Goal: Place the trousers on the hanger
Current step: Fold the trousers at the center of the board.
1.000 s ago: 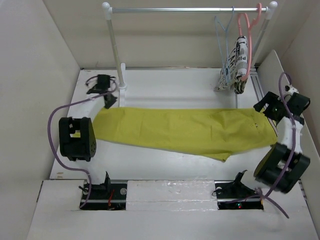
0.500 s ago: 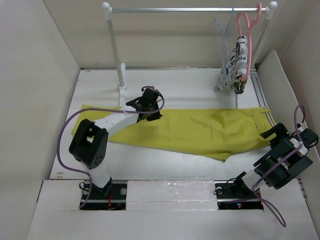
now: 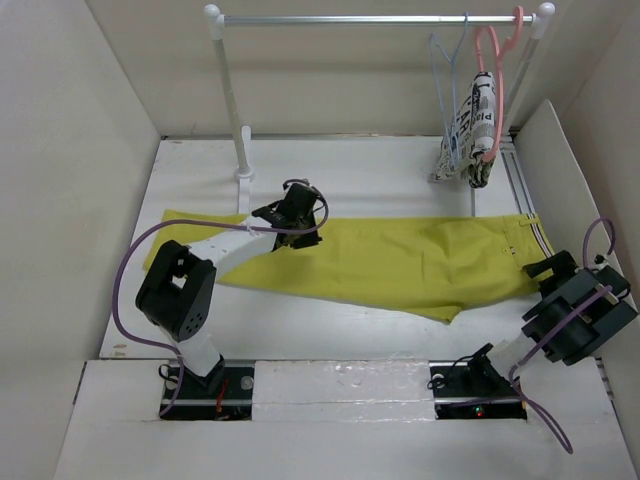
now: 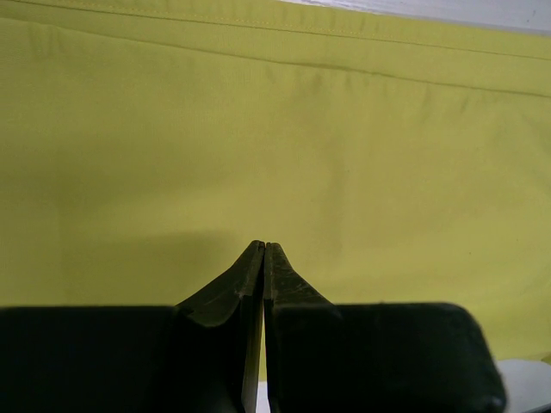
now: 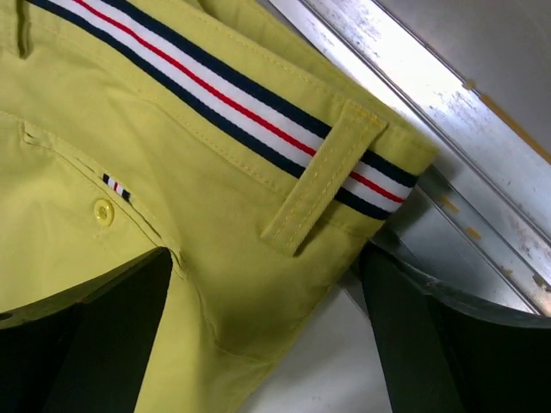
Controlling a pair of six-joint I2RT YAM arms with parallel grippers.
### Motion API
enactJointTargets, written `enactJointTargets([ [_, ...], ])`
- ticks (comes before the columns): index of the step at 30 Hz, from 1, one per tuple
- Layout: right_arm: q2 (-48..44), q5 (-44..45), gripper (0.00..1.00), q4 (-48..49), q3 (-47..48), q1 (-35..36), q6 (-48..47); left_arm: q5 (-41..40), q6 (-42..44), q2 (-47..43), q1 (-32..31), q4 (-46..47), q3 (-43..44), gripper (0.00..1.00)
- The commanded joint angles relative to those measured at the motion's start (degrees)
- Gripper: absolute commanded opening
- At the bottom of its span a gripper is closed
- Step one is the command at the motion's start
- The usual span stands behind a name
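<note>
Trousers (image 3: 400, 262) – mustard-yellow, flat across the table (image 3: 350, 170), striped waistband at right | hanger (image 3: 440, 85) – pale blue, bare, on the rail (image 3: 350, 18) beside a pink hanger (image 3: 489, 60) bearing printed cloth (image 3: 478, 120) | left gripper (image 4: 263, 251) reaches over a leg, fingers pressed together | right gripper (image 3: 535, 268) spread wide at the waistband

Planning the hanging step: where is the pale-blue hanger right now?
In the top view, the blue hanger hangs from the rail at far right, just left of the pink hanger.
</note>
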Motion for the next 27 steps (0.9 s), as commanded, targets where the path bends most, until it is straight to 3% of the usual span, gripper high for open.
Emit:
enactJointTargets([
  [1, 3.9, -2.26, 0.9, 8.22, -1.7, -0.27, 3.02, -1.98, 0.65, -1.93, -0.09, -0.5, -0.74, 0.0],
  [2, 4.7, -2.97, 0.78, 9.89, -2.32, -0.27, 3.47, -2.33, 0.74, -1.75, -0.09, -0.67, -0.75, 0.0],
  [3, 4.71, -3.59, 0.53, 12.34, -2.58, -0.27, 3.91, -2.77, 0.74, -1.57, -0.09, -0.94, -0.92, 0.0],
  [5, 3.93, -4.64, 0.36, 14.9, -3.02, -0.27, 4.61, -3.82, 1.0, -0.96, -0.09, -1.11, -1.01, 0.0],
  [6, 3.22, -5.0, 0.2, 15.44, -2.33, -0.8, 4.44, -4.17, 1.09, -0.69, -0.09, -1.38, -1.18, 0.0],
  [9, -3.42, -6.23, 0.0, 11.78, 0.04, -0.8, 4.61, -5.32, 1.62, 0.45, -0.09, -1.47, -2.06, 0.0],
  [11, -8.98, -5.62, 0.0, 6.77, 2.5, -0.8, 3.65, -5.41, 1.62, 1.33, -0.09, -1.38, -3.11, 0.0],
  [13, -15.84, -4.48, 0.0, -4.47, 7.57, -0.11, 0.59, -4.54, 1.79, 1.5, -0.09, -0.94, -3.73, 0.0],
  [18, -24.02, -1.32, 0.0, -22.55, 13.93, 9.45, -5.04, -4.18, 2.85, 0.98, -3.59, -1.11, -3.65, 0.0],
  [25, -32.55, 4.74, 0.0, -36.66, 19.2, 19.14, -8.83, -5.58, 2.59, 3.26, -12.99, -1.91, 0.57, 0.0],
  [27, -33.26, 5.54, 0.0, -41.3, 24.44, 21.07, -9.62, -5.58, 1.97, 3.96, -13.62, -1.21, -0.04, 0.0],
])
